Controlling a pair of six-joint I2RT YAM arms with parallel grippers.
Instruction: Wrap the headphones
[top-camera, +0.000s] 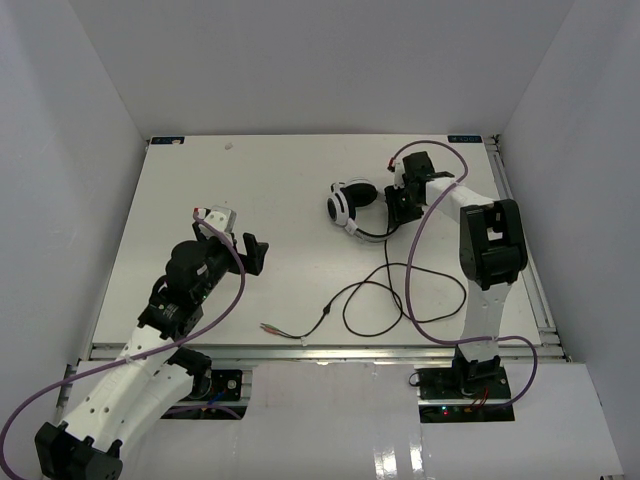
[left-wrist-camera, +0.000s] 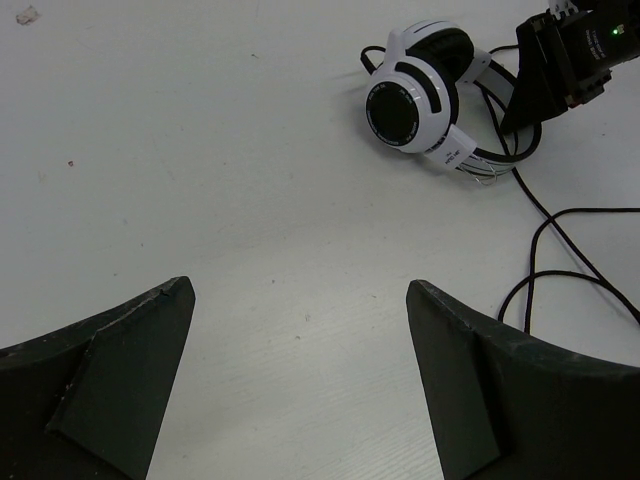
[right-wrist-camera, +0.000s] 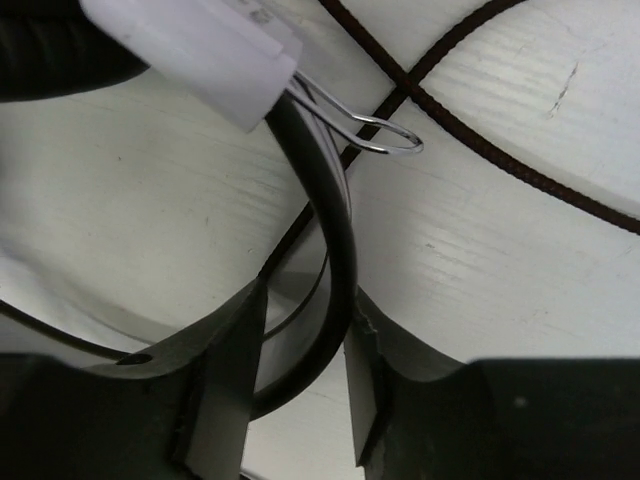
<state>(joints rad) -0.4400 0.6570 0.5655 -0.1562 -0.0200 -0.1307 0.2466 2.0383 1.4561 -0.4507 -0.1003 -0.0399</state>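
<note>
The headphones (top-camera: 350, 207) lie on the table (top-camera: 200, 170) in the upper right of the overhead view, with their cable (top-camera: 375, 300) looping toward the bottom. The right gripper (right-wrist-camera: 305, 320) stands partly open, its fingers on either side of the black headband (right-wrist-camera: 340, 250) (which perhaps brushes the right-hand finger). The left gripper (left-wrist-camera: 300, 290) gapes wide over the table, well apart from the headphones at the upper right of its view. The print on the white slider (left-wrist-camera: 455, 150) is too small to read.

headphones (top-camera: 352, 207): white, black pads (black band) | cable (right-wrist-camera: 480, 138): black | table (top-camera: 270, 180): white | arm cables (top-camera: 243, 272): purple
</note>
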